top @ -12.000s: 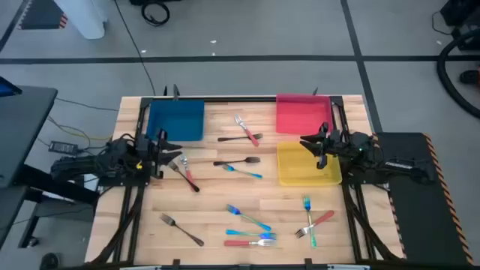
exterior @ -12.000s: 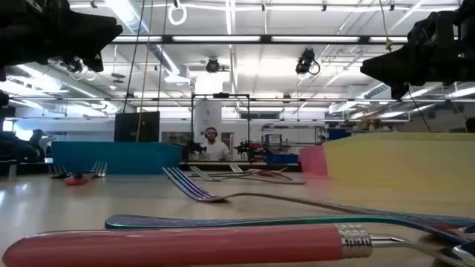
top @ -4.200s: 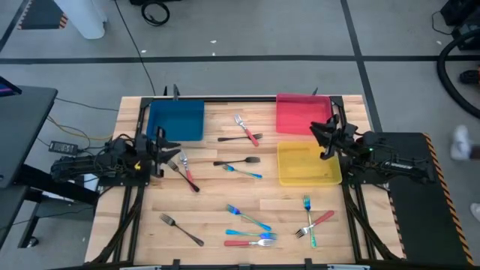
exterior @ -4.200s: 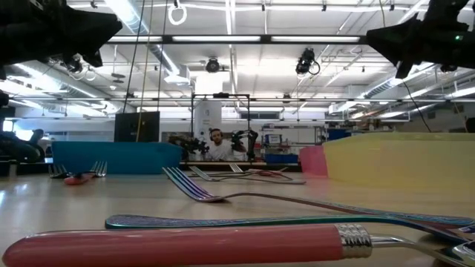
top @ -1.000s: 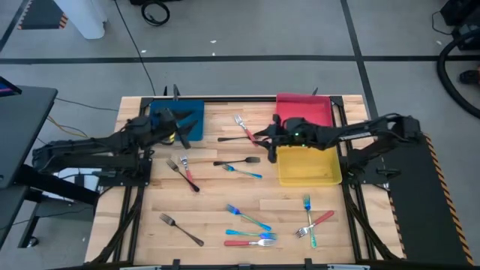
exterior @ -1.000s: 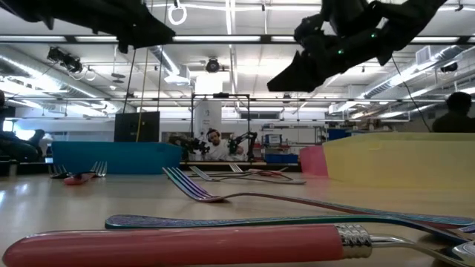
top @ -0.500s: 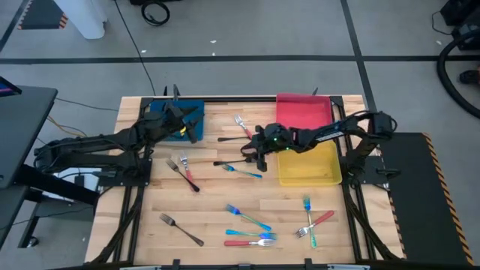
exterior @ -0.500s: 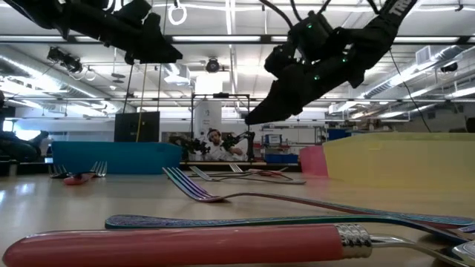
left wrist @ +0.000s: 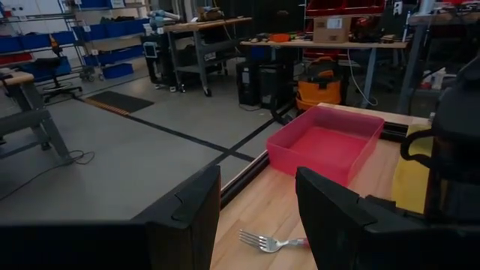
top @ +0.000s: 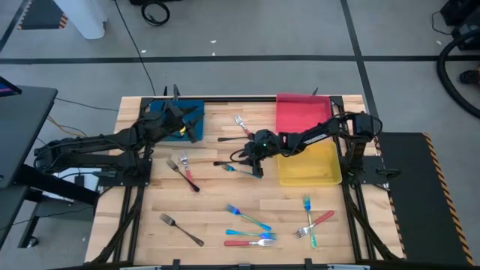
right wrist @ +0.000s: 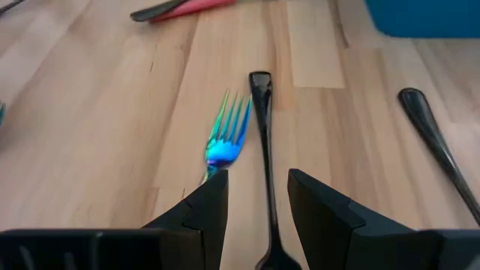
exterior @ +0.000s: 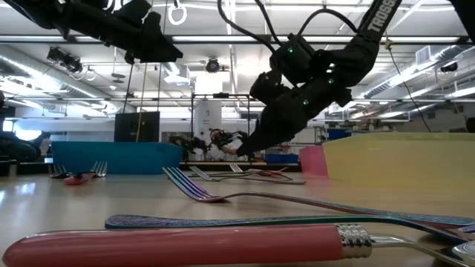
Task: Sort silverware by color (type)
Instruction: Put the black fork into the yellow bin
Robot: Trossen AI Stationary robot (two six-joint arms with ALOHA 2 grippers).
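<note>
Several forks lie flat on the wooden table. My right gripper [top: 255, 163] [right wrist: 259, 221] is open and hovers low over the table's middle. A dark grey fork [right wrist: 263, 142] [top: 238, 161] and a blue iridescent fork [right wrist: 223, 142] [top: 244, 172] lie under it, and its fingers straddle the dark fork's handle without touching it. My left gripper [top: 192, 129] [left wrist: 259, 217] is open, raised over the right corner of the blue tray [top: 171, 124]. A red-handled fork [top: 247, 129] [left wrist: 267, 241] lies ahead of it.
The red tray [top: 302, 112] and yellow tray [top: 309, 166] sit at the right. More forks lie at the left [top: 184, 172], near left [top: 181, 229], near middle [top: 249, 229] and near right [top: 311, 219]. Another dark fork [top: 231, 138] lies near the far middle.
My right gripper has swept from beside the red and yellow trays toward the table's left and near edge. It has dropped low over the dark and iridescent forks in the middle. My left gripper has moved toward the far side, over the blue tray's corner, then held still.
</note>
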